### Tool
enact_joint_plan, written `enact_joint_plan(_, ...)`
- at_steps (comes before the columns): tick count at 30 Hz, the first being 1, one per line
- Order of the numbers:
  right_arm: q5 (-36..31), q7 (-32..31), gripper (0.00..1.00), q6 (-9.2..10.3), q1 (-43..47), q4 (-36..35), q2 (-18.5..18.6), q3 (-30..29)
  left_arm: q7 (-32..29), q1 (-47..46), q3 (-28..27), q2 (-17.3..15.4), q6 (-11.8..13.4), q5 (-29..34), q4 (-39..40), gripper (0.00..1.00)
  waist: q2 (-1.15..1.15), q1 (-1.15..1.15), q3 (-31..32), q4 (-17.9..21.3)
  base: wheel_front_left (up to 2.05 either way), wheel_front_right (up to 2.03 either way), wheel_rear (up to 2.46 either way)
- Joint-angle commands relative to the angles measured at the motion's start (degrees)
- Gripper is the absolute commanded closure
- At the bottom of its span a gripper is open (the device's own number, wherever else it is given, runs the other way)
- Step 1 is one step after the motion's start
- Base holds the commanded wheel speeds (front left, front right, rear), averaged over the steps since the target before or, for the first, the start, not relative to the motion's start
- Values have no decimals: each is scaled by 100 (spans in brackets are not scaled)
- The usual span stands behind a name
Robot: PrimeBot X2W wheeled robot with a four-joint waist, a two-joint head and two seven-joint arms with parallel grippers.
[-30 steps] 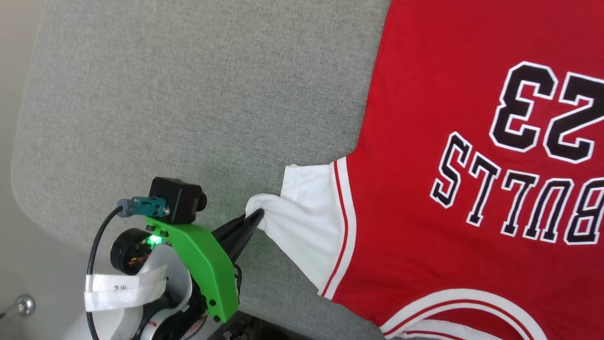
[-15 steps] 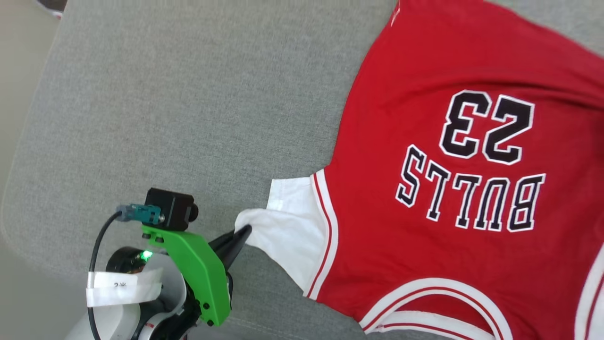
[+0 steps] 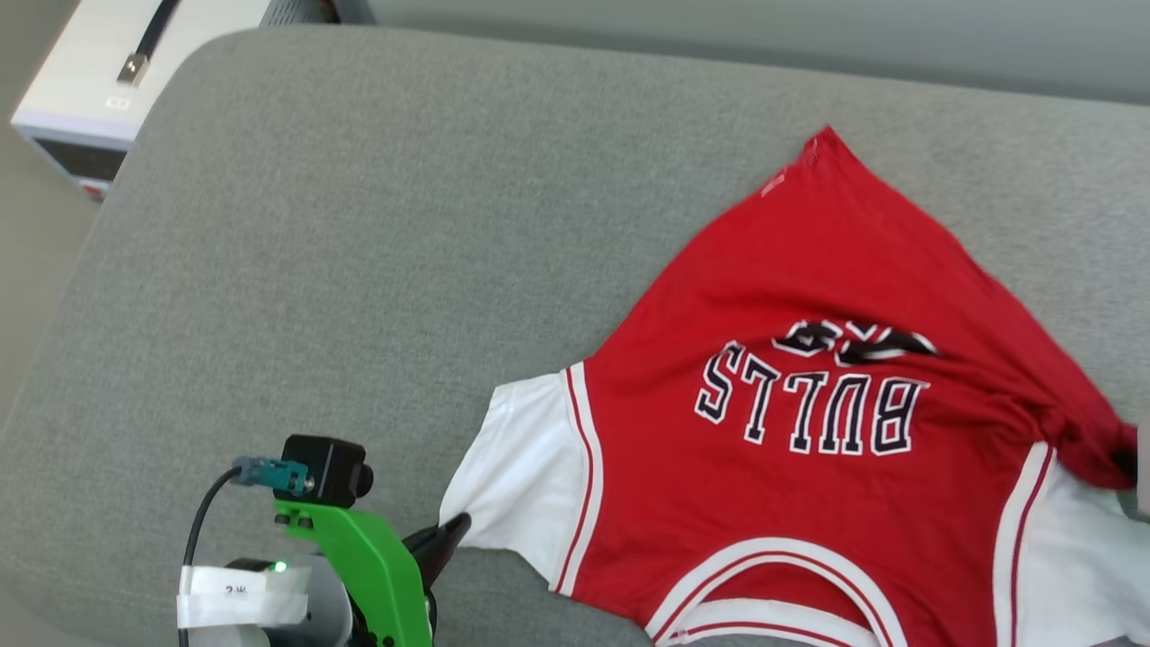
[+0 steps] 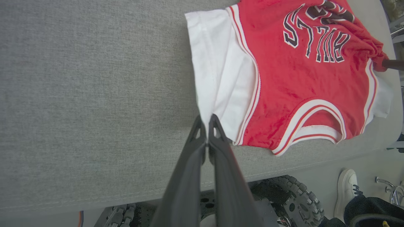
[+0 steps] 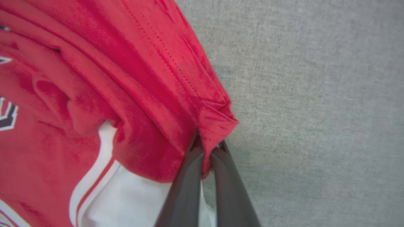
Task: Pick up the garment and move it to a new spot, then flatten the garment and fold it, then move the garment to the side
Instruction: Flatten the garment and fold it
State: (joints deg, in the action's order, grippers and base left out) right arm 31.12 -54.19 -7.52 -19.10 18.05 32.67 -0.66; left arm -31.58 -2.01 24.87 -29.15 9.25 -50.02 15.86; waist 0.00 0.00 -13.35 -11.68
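The garment [image 3: 791,512] is a red jersey with white sleeves, lying lettering-up on a grey cushion [image 3: 359,270], collar toward me. My left gripper [image 3: 456,526] sits at the lower left, shut on the edge of the white sleeve [image 4: 217,75]; in the left wrist view its closed fingertips [image 4: 206,126] pinch that sleeve. My right gripper [image 5: 209,145] is shut on a bunched corner of the red hem [image 5: 217,121], pulled in beside the other white sleeve at the head view's right edge [image 3: 1123,463]. A fold of red cloth half covers the numbers [image 3: 853,340].
A white box [image 3: 81,90] with a black handle stands beyond the cushion's far left corner. Below the cushion's near edge, the left wrist view shows my wheeled base [image 4: 284,195] and a person's white shoe [image 4: 345,189]. Bare grey cushion stretches left of the garment.
The head camera has tilted up. The right side of the red hem has been drawn toward the collar, creasing the cloth over the numbers. My left gripper still pinches the white sleeve.
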Motion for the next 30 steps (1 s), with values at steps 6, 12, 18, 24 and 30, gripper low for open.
enact_joint_plan(6, 38, -42, 100, 3, 1007, -555, -165, -316, 88, 289, -51, -31, 64, -132, -12, 100, 0, 0, 662, 407, 0, 0, 0)
enact_joint_plan(12, 13, -38, 100, 3, 1882, -1112, -399, -620, 145, 407, -12, -6, 36, -160, -59, 100, 0, 0, 838, 431, 0, 0, 0)
enact_joint_plan(18, -94, 11, 100, 3, 2405, -1290, -706, -860, 193, 501, 50, 70, 24, -199, -144, 100, 0, 0, 904, 440, 0, 0, 0)
enact_joint_plan(24, -224, 143, 72, 3, 2475, -1182, -863, -974, 189, 448, 100, 130, 7, -211, -198, 100, 0, 0, 887, 403, 0, 0, 0)
enact_joint_plan(30, -188, 122, 0, 3, 2287, -1323, -753, -950, 174, 415, 101, 93, -19, -211, -201, 100, 0, 0, 898, 358, 0, 0, 0)
